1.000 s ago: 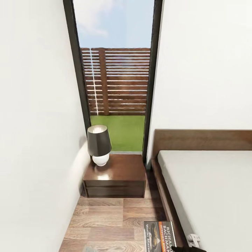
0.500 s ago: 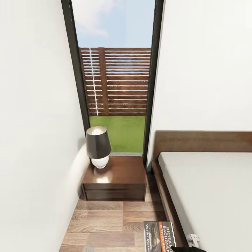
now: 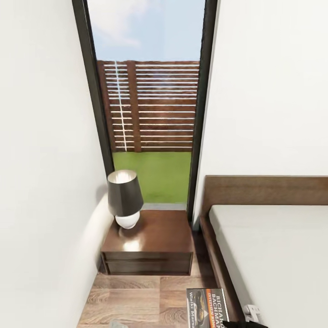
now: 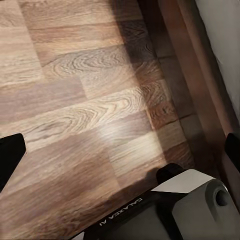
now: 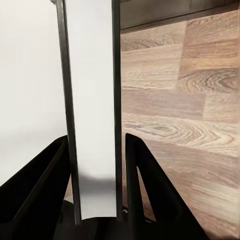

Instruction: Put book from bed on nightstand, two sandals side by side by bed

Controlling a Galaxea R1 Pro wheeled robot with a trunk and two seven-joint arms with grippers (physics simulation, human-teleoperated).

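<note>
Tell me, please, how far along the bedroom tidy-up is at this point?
Done: the book is off the bed. In hand: the right gripper grips it edge-on between its fingers, held above the floor in front of the nightstand. Left: setting the book on the nightstand's top beside the lamp, then pairing the sandals by the bed.

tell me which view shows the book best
The head view: the book shows its cover and lettering at the bottom edge, partly cut off. The right wrist view has it edge-on between the right claw fingers; the left wrist view adds nothing.
</note>
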